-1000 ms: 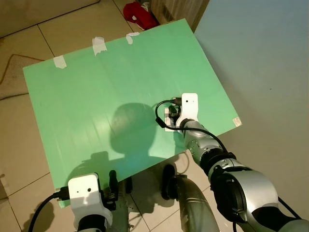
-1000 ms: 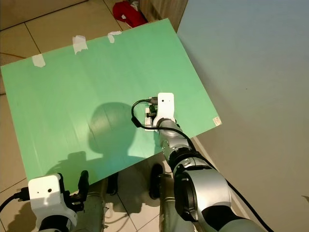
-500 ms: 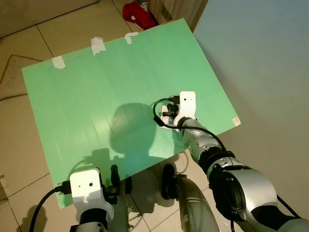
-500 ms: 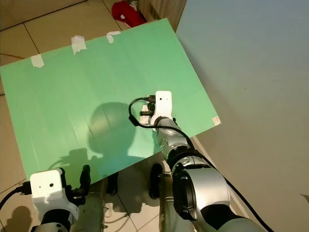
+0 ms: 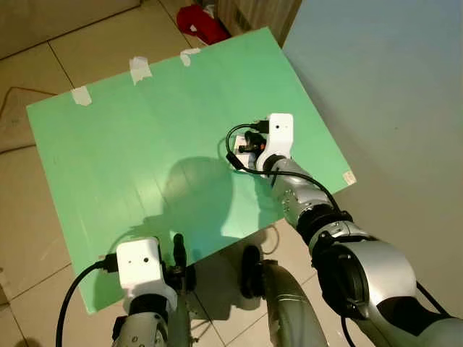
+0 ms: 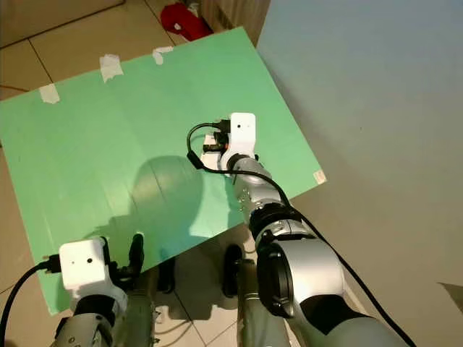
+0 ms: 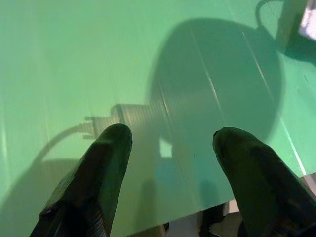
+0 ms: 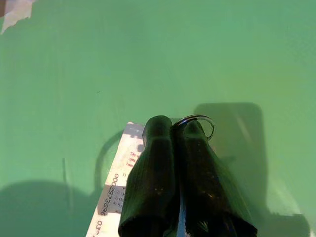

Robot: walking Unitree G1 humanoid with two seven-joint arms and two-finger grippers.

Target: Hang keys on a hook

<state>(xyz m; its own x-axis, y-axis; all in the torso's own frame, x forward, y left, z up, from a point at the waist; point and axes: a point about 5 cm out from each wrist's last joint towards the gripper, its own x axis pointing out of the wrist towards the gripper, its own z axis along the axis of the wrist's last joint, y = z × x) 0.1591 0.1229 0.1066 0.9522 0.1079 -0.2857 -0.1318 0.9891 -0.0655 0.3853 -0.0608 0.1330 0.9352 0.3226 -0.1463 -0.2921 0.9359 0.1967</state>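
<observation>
Right now the right gripper (image 8: 180, 131) is stretched out over the green board (image 5: 145, 137), its two black fingers pressed together on a small metal key ring (image 8: 201, 120) that peeps out just past their tips. So the keys are already off the surface and in that arm's hold; how much hangs below the ring is hidden by the fingers. Directly beneath the tips hangs a white label (image 8: 117, 187) with printed numbers, clear of the board.

What matters next is where the hook sits relative to that ring, and I cannot make out any hook. The board reads as one flat sheet with bits of tape (image 5: 139, 67) along its far edge and a red thing (image 5: 205, 23) on the floor beyond it. The grey wall (image 5: 383, 79) on the robot's right is the likeliest place for a hook.

The left gripper (image 7: 170, 143) hovers low at the board's near edge, fingers spread wide and empty, well apart from the ring. The right arm is plainly the one to carry this through.
</observation>
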